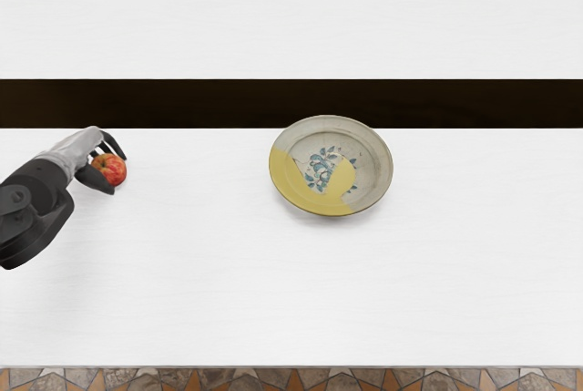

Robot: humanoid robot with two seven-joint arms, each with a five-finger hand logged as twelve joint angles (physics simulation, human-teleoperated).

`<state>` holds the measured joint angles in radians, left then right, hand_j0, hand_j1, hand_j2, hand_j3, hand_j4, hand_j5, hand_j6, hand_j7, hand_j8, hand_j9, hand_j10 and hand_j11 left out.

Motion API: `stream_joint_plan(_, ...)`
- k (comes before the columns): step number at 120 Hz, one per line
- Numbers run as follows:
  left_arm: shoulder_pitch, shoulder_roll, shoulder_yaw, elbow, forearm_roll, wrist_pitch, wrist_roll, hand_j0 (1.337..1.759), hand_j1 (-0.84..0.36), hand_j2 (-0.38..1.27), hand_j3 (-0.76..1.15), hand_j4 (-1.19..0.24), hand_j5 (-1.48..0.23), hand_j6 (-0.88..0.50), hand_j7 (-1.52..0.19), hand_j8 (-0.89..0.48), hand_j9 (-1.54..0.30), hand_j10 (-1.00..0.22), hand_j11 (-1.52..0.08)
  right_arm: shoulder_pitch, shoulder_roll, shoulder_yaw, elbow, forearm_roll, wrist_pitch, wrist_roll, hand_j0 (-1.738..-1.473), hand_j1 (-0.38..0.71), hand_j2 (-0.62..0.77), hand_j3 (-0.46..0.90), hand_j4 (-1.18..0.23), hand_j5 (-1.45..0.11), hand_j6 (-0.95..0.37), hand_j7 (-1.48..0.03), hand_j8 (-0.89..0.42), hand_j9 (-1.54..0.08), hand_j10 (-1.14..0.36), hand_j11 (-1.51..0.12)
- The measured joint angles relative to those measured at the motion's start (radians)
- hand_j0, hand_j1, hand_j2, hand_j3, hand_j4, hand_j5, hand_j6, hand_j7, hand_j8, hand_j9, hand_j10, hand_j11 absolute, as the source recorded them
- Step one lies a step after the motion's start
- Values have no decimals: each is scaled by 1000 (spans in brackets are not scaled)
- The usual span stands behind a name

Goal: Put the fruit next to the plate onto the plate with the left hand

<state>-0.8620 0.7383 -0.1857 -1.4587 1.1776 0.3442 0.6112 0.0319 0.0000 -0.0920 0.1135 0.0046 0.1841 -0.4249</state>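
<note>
Red fruit [110, 170] gripped by left robot hand [86, 161], well left of plate [375, 147]; we judge the grasp made, next a lift and carry rightward.

The left arm [32, 207] enters from the frame's 9 o'clock edge, its dark forearm angled toward 2 o'clock. The left hand [80, 156] has its fingers [96, 181] curled around a red fruit [112, 169], with dark fingertips above and below it.
</note>
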Motion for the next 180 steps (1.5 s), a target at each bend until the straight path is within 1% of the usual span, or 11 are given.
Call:
stream_joint_plan(5, 0, 0, 0, 0, -1, 0, 0, 1655, -310, 303, 0, -611, -810, -416, -822, -457, -835, -629, -834, 0, 0, 0, 0, 0, 0, 0, -1658, -349, 0, 0, 0, 0, 0, 0, 0, 0, 0, 0)
stream_joint_plan(23, -2, 0, -1, -2, -5, -2, 0, 1653, -315, 277, 0, -565, -869, -367, -873, -418, -880, -656, -879, 0, 0, 0, 0, 0, 0, 0, -1658, -349, 0, 0, 0, 0, 0, 0, 0, 0, 0, 0)
stream_joint_plan(48, -20, 0, -9, -29, -16, -4, 0, 1653, -302, 282, 0, -557, -923, -369, -924, -414, -913, -674, -914, 0, 0, 0, -1, 0, -2, 0, -1658, -349, 0, 0, 0, 0, 0, 0, 0, 0, 0, 0)
stream_joint_plan(61, -77, -8, -13, -41, -20, -4, 0, 1652, -270, 227, 0, -571, -941, -376, -931, -426, -920, -680, -919, 0, 0, 0, -1, 0, -3, 0, -1658, -349, 0, 0, 0, 0, 0, 0, 0, 0, 0, 0)
stream_joint_plan(86, -146, -31, -15, -48, -28, -7, 0, 1652, -222, 170, 0, -592, -959, -395, -944, -446, -930, -683, -930, 7, 0, 0, -2, 0, -4, 0, -1658, -349, 0, 0, 0, 0, 0, 0, 0, 0, 0, 0)
stream_joint_plan(103, -199, -58, -16, -49, -30, -10, 0, 1651, -188, 117, 0, -615, -969, -405, -949, -464, -930, -684, -931, 12, 0, 0, -2, 0, -4, 0, -1658, -349, 0, 0, 0, 0, 0, 0, 0, 0, 0, 0)
stream_joint_plan(117, -225, -108, -15, -50, -31, -11, 0, 1653, -246, 246, 0, -602, -963, -386, -949, -451, -927, -688, -926, 15, 0, 0, -2, 1, -5, 0, -1658, -349, 0, 0, 0, 0, 0, 0, 0, 0, 0, 0)
stream_joint_plan(125, -244, -137, -14, -56, -42, -13, 0, 1652, -208, 143, 0, -605, -975, -387, -952, -451, -931, -689, -931, 15, 0, 0, -2, 0, -6, 0, -1658, -349, 0, 0, 0, 0, 0, 0, 0, 0, 0, 0)
stream_joint_plan(134, -253, -153, -14, -68, -64, -20, 0, 1651, -165, 91, 0, -625, -993, -402, -963, -468, -947, -697, -946, 15, 0, 0, -2, 0, -6, 0, -1658, -349, 0, 0, 0, 0, 0, 0, 0, 0, 0, 0)
stream_joint_plan(152, -282, -192, -12, -77, -97, -30, 0, 1649, -124, 57, 0, -652, -1009, -417, -988, -489, -966, -708, -966, 17, 0, 0, -2, 0, -7, 0, -1658, -349, 0, 0, 0, 0, 0, 0, 0, 0, 0, 0)
stream_joint_plan(180, -326, -268, -8, -79, -139, -36, 0, 1648, -102, 39, 0, -679, -1014, -430, -1010, -487, -982, -717, -981, 18, 0, 0, -2, 0, -8, 0, -1658, -349, 0, 0, 0, 0, 0, 0, 0, 0, 0, 0)
